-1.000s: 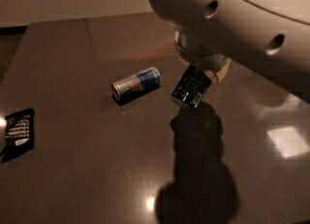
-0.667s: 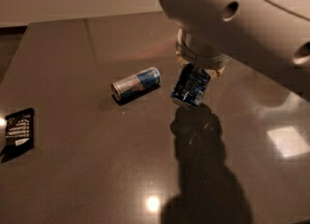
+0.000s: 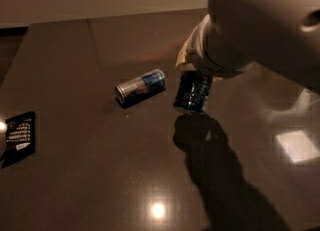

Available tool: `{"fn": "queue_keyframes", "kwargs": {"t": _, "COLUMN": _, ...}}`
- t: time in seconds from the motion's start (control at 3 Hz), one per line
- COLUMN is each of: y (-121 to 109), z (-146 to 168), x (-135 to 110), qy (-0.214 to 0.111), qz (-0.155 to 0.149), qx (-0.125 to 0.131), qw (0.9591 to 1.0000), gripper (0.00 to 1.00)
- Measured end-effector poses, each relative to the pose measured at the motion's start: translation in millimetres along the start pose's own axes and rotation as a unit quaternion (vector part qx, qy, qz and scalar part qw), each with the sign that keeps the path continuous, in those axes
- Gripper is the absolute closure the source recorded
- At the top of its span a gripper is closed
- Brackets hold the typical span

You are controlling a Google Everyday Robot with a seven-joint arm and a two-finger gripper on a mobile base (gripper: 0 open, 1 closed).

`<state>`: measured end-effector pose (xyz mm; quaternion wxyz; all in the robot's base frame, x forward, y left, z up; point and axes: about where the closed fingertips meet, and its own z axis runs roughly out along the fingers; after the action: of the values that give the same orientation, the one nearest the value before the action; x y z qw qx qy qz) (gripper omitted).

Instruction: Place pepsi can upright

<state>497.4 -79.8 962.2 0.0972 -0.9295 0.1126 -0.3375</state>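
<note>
I see the dark table [image 3: 75, 175] carrying a slim silver-and-blue can [image 3: 141, 86] on its side and a black packet [image 3: 20, 134] near its left edge. The gripper [image 3: 194, 74] hangs above the table's middle.

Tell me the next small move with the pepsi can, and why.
Probably keep turning it upright before lowering it. The gripper, mostly hidden under the wrist, holds the pepsi can still tilted beside the slim can lying on the table, with its shadow close beneath.
</note>
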Motion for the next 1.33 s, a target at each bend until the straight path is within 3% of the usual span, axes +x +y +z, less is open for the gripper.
{"fn": "queue_keyframes", "kwargs": {"t": 0.33, "y": -5, "z": -4, "x": -15, "qy": 0.020, "qz": -0.055, "qx": 0.050, "qw": 0.9971, "gripper": 1.00}}
{"fn": "queue_keyframes", "kwargs": {"t": 0.67, "y": -9, "z": -3, "x": -29, "qy": 0.047, "qz": -0.095, "qx": 0.097, "qw": 0.9896, "gripper": 1.00}}
{"fn": "queue_keyframes", "kwargs": {"t": 1.0, "y": -20, "z": -3, "x": -36, "qy": 0.080, "qz": -0.135, "qx": 0.163, "qw": 0.9740, "gripper": 1.00}}
{"fn": "queue_keyframes", "kwargs": {"t": 1.33, "y": -27, "z": -5, "x": -42, "qy": 0.100, "qz": -0.180, "qx": 0.197, "qw": 0.9586, "gripper": 1.00}}
